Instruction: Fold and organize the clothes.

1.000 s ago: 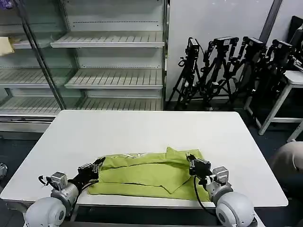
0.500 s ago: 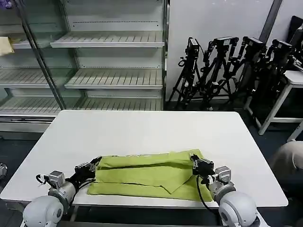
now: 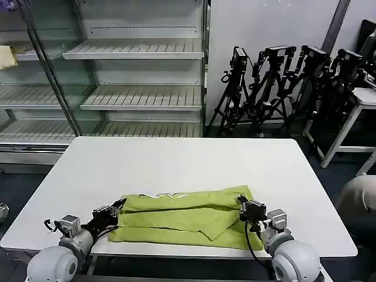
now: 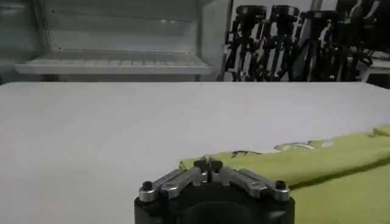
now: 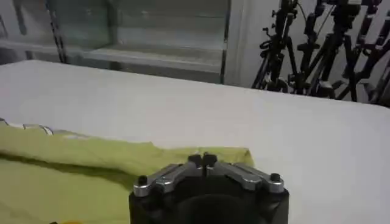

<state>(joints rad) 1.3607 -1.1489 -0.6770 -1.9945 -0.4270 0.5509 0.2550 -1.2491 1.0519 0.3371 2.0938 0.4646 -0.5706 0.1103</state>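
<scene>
Thing: lime yellow-green thin-fabric T-shirt (image 3: pixel 185 217), folded band near white table (image 3: pixel 176 158) front edge | long axis 9-to-3 | my left gripper (image 3: pixel 109 212) pinched shut, empty, at its 9 end | my right gripper (image 3: pixel 249 208) pinched shut, empty, at its 3 end | arms equally near.

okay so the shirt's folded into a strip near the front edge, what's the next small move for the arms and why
Probably re-grasp to fold it crosswise: the T-shirt lies as a long strip, with the left gripper at one end and the right gripper at the other, both shut with no fabric pinched.
</scene>
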